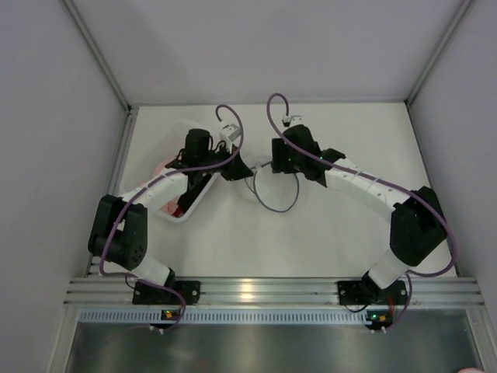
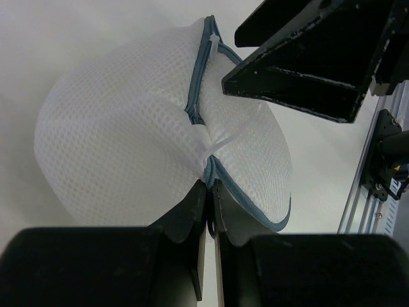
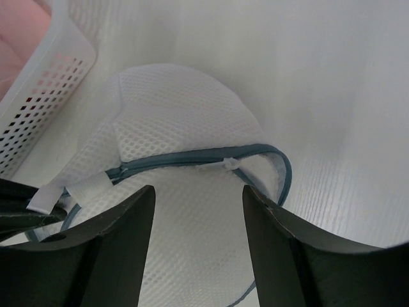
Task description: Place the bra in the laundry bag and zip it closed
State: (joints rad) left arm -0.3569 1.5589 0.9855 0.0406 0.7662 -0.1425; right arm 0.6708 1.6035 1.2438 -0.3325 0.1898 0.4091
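Left wrist: the left tool is clamping the laundry bag by its rim, anchoring it while the right tool, spread wide, is hovering over the zipper pull.

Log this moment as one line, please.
left gripper shut on laundry bag rim | right gripper open over zipper | zipper partly closed

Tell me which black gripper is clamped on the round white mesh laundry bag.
The left gripper: shut on the rim of the round white mesh laundry bag; the right gripper is open above it.
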